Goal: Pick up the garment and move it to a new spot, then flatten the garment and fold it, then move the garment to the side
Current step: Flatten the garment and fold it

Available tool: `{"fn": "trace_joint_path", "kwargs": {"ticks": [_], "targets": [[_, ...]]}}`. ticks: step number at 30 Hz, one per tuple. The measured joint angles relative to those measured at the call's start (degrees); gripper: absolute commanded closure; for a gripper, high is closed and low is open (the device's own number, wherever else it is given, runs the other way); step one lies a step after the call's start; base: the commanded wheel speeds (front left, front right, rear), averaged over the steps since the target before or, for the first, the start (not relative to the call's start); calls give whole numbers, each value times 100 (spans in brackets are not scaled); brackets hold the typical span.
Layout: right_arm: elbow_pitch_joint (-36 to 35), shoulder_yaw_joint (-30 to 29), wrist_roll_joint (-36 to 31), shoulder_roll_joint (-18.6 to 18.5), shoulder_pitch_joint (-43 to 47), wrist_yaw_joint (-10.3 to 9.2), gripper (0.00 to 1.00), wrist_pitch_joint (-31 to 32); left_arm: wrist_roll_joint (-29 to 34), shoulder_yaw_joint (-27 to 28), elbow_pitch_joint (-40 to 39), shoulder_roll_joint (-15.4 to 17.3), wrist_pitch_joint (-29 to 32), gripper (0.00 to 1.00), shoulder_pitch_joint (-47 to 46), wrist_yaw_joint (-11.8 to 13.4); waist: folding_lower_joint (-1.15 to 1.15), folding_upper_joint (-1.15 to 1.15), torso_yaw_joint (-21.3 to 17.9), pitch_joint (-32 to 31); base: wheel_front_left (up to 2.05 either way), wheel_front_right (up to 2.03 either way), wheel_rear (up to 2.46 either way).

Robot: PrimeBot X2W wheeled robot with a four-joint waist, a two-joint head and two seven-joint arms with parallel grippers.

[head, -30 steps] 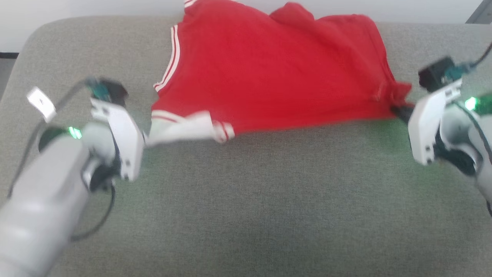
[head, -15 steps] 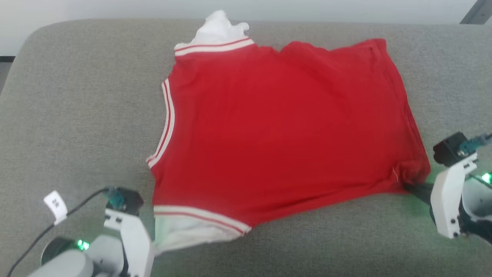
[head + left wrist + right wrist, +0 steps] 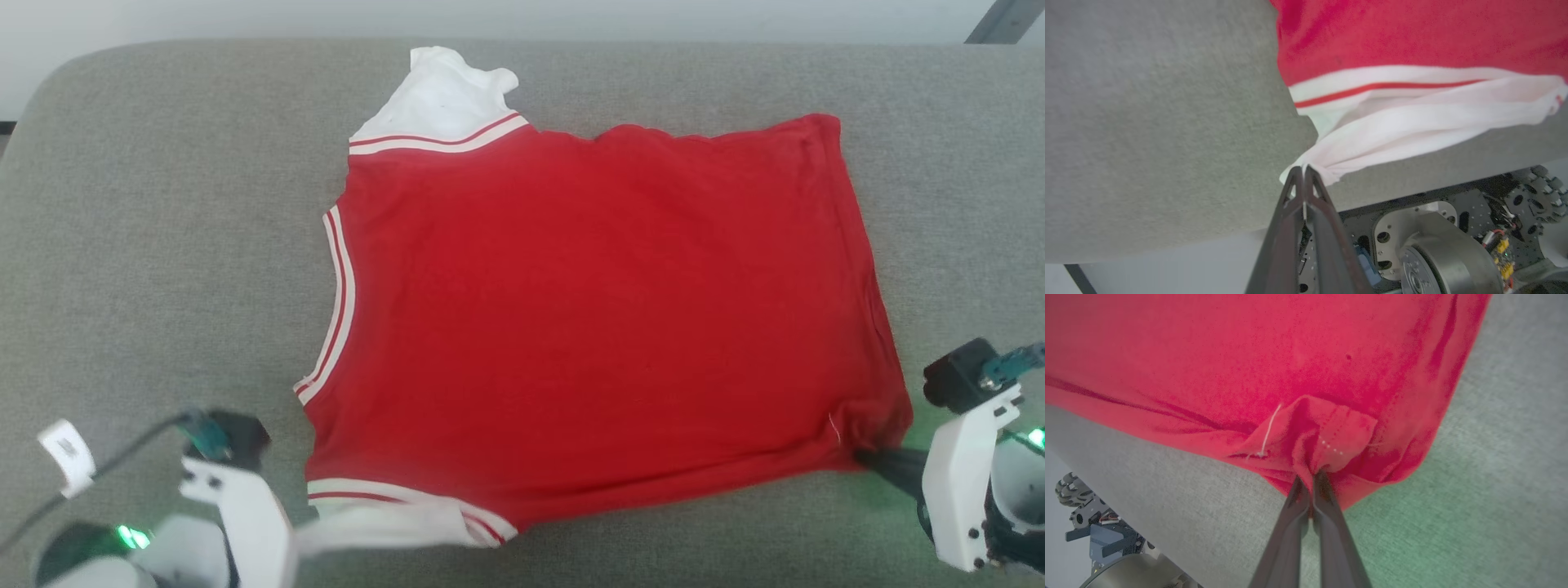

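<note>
Garment [image 3: 588, 327], one, lies spread on grey cushion [image 3: 163, 204]; left claw [image 3: 1303, 169] pinches its white sleeve [image 3: 1412, 122], right claw [image 3: 1310, 473] its red corner [image 3: 1339, 433].

Garment [image 3: 588, 327] red, white sleeves, red-white striped trim; couch [image 3: 163, 204] grey.

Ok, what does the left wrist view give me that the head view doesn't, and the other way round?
The left wrist view adds: the left gripper with fingers closed together on the tip of the near white sleeve, pulled taut towards them, and the robot's base below the grey cushion edge. The head view adds: the whole garment spread red side up, its far white sleeve crumpled at the top, and the right gripper pinching the near right corner. Both share the near sleeve's striped trim, red fabric and the cushion.
</note>
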Motion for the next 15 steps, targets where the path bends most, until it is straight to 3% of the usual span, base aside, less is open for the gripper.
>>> {"fn": "trace_joint_path", "kwargs": {"ticks": [6,11,15], "targets": [[-441,-767,-459,344,41,0,100,305,325,341,-144,246,-165,100,-628,-66,0,0,-70,-23,0,0,0],[-573,-1131,-823,717,-413,0,100,570,646,497,213,211,-234,100,-1519,-515,0,0,-132,42,0,0,0],[-330,-1028,-1138,992,-1208,-1,100,660,866,420,1140,-281,-274,100,-2493,-1102,0,0,-176,222,0,0,0]]}}
